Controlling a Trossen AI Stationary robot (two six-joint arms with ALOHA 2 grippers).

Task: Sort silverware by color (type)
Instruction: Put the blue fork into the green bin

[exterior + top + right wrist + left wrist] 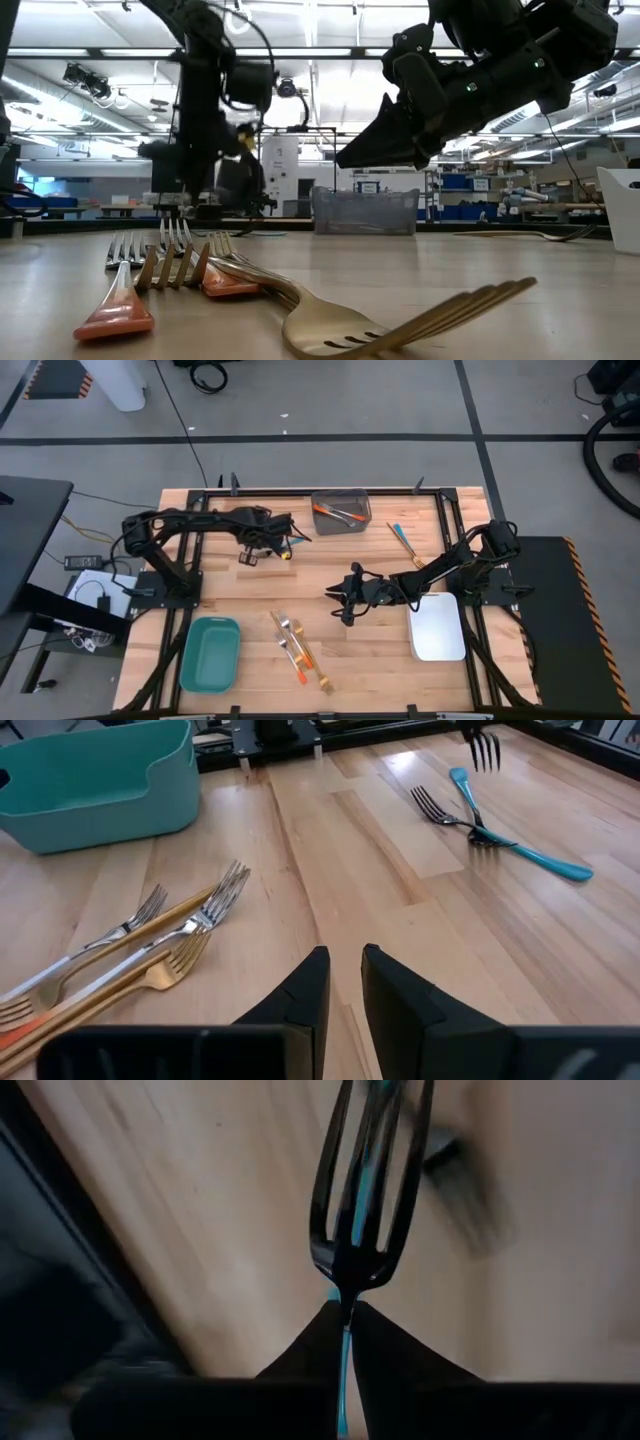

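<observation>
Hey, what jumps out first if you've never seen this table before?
The left pincer is shut on a blue-handled fork, lifted above the table's far left side. Near the front edge lies a heap of gold and orange-handled forks, with the right pincer hovering just behind them.

Teal bin (210, 654) at front left, white bin (437, 628) at front right, grey bin (341, 512) at rear centre holding cutlery; forks (298, 647) heaped between the 2 front bins.
</observation>
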